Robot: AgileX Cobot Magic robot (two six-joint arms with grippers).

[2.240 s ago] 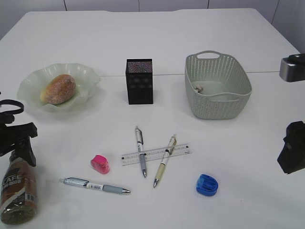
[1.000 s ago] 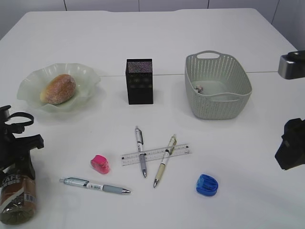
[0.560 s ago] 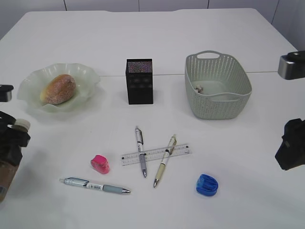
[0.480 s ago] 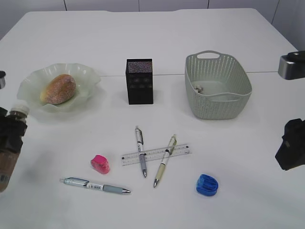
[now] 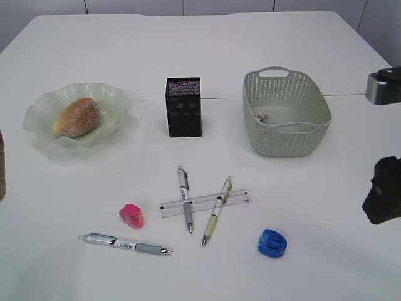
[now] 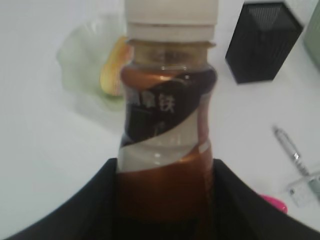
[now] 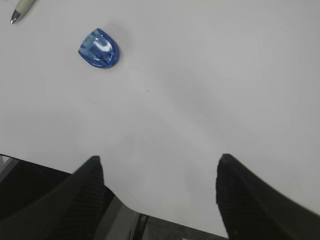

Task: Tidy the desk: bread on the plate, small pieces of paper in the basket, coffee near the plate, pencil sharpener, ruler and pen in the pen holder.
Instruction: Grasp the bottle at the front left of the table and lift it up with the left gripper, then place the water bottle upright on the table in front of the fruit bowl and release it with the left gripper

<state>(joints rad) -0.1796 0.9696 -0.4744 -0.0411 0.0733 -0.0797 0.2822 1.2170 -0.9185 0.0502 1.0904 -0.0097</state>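
A robot lab's mock office desk: a plain white desk (image 5: 250, 37) against white panelled walls, staged with pens (image 5: 185, 199), ruler (image 5: 205, 203) and mesh pen holder (image 5: 183, 107).

My left gripper (image 6: 165, 200) is clamped on the coffee (image 6: 167, 125), one black finger (image 6: 75, 210) on each side of its lower body, the bottle upright between them. My right gripper (image 7: 160, 185) hangs over the desk (image 7: 200, 75) with its jaws spread wide and nothing between them (from outside, only a dark edge of that arm shows).
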